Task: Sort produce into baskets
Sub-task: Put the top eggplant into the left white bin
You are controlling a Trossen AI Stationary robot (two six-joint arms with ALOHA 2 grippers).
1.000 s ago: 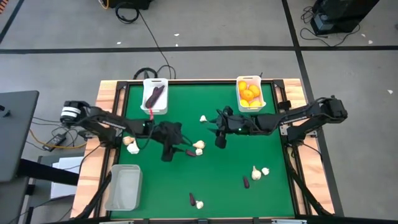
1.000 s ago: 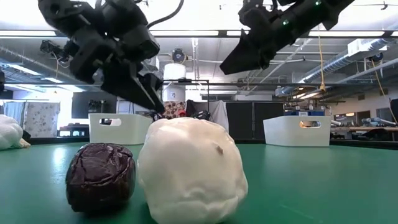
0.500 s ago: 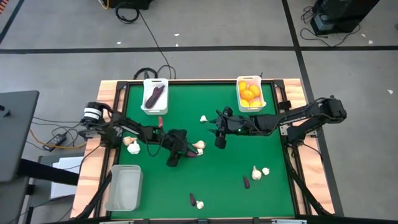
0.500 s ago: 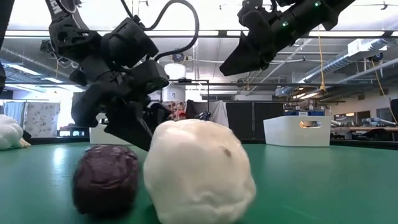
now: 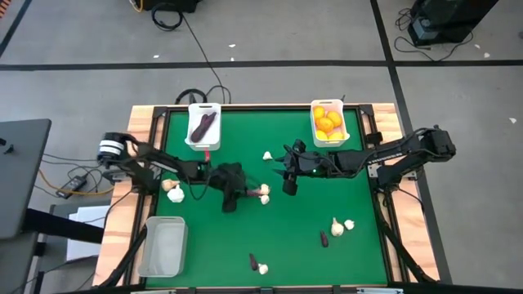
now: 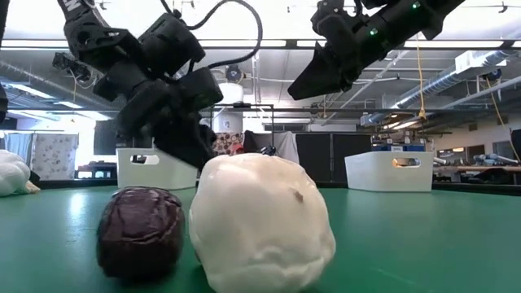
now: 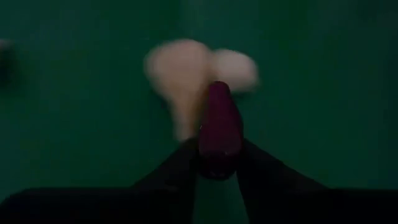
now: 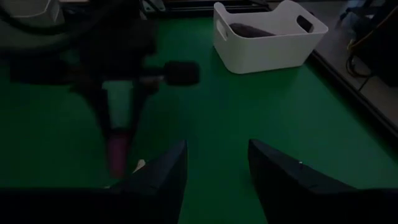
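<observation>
Now we grip a small purple eggplant in our left gripper, fingers clamped on it just above the garlic bulbs at mid-table. Our right gripper hovers nearby, fingers parted and empty, beside the citrus basket.

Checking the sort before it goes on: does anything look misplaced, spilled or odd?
Nothing looks spilled or damaged. The white basket holds only eggplants, the other white basket only citrus, and the clear basket looks empty. Garlic and eggplants lie loose on the table, unsorted. The left gripper has its jaws on an eggplant.
</observation>
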